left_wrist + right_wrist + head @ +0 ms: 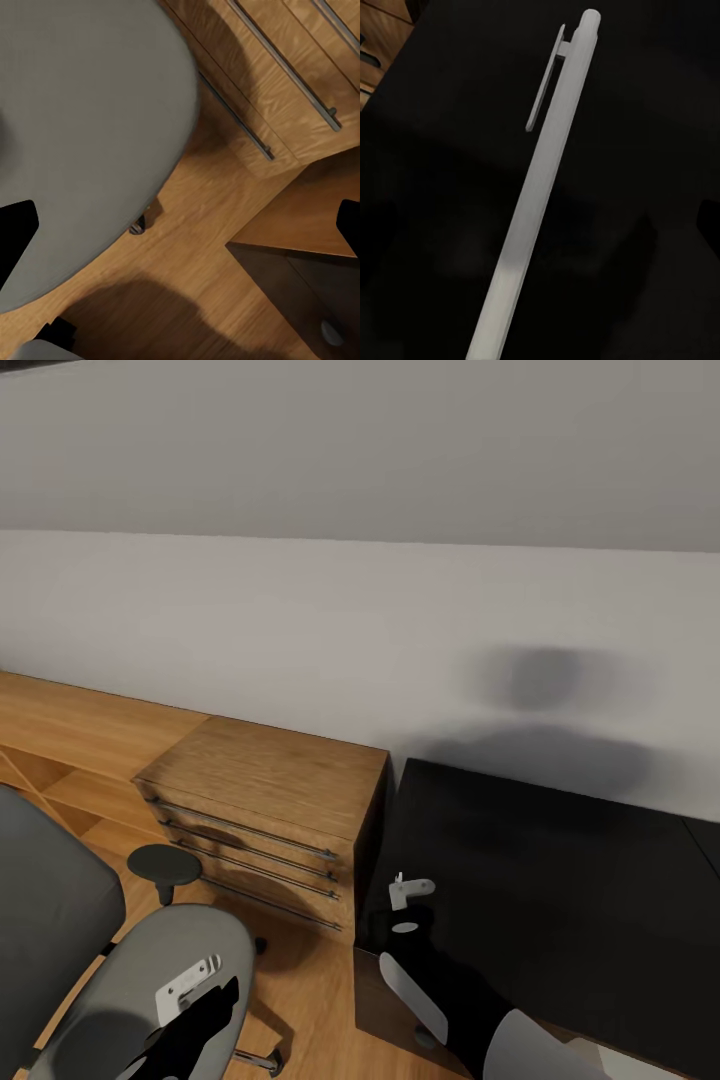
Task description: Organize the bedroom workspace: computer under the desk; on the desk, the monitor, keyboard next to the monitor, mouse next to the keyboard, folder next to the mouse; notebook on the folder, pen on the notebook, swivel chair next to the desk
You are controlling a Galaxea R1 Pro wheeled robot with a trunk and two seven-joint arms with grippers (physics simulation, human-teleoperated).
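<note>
A white pen (540,187) is seen over the black desk (560,880). The left gripper's jaws are open.

Wood, cloth, gloss black and pale plastic

The chest of drawers (262,800) and the floor (195,262) look like warm, grained wood with a soft sheen; the drawers carry thin, bright metal bar handles (281,56). The swivel chair (140,980) seat is matt grey cloth, smooth and even, and its armrest pad (163,865) looks like dull black plastic. The counter (560,890) has a smooth black top with faint reflections. The pen (536,202) looks like smooth pale plastic with a slight satin shine, clip included. The wall (350,610) is flat, matt and off-white.
</note>
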